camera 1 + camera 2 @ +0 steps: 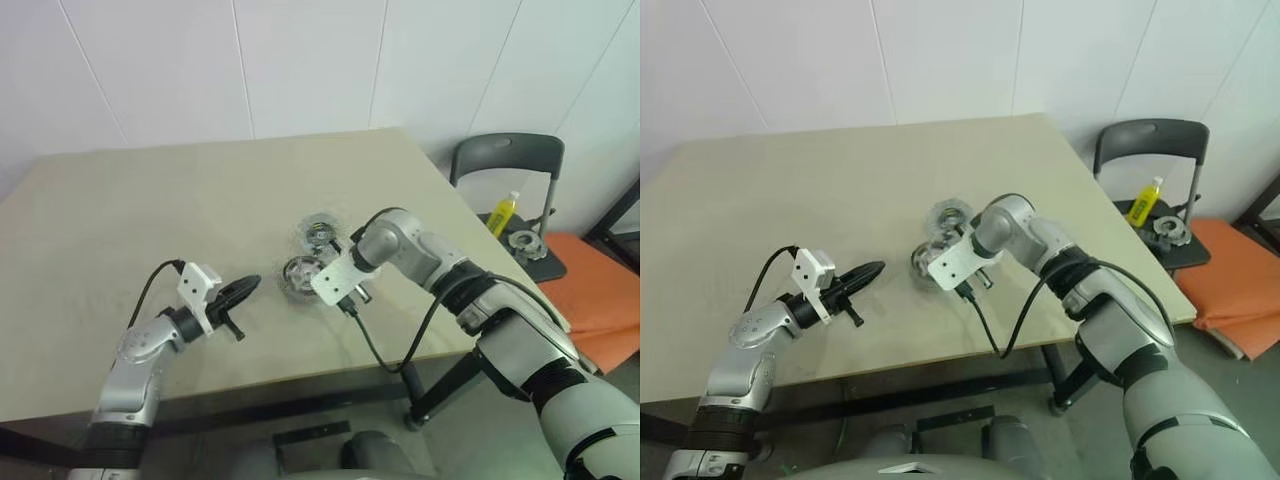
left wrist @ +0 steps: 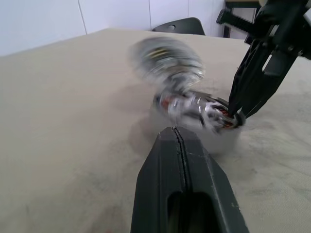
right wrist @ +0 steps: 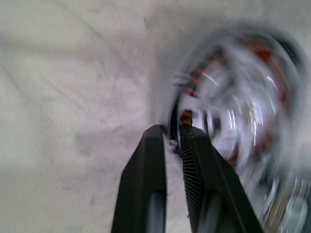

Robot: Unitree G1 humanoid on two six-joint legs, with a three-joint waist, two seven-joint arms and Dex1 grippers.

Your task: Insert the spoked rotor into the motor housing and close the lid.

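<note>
Nearest the robot, the left gripper [image 1: 243, 290] hangs over the beige table [image 1: 150, 210] with its two black fingers pressed together on nothing, pointing level toward the parts at mid-table. Just beyond its tip sits the motor housing [image 1: 300, 276], a round cup lying flat with its open face up, copper-brown windings showing inside the silver rim. The right gripper [image 3: 171, 141] comes down steeply onto the rim of the housing; its fingers [image 3: 146, 179] are nearly together, with only a thin gap, and the rim edge sits in that gap, so they appear pinched on the housing wall, though blur keeps the contact from being certain. Just behind the housing, farther across the table, lies another round silver part [image 1: 320, 233], blurred; whether it is the lid or the spoked rotor cannot be told.
</note>
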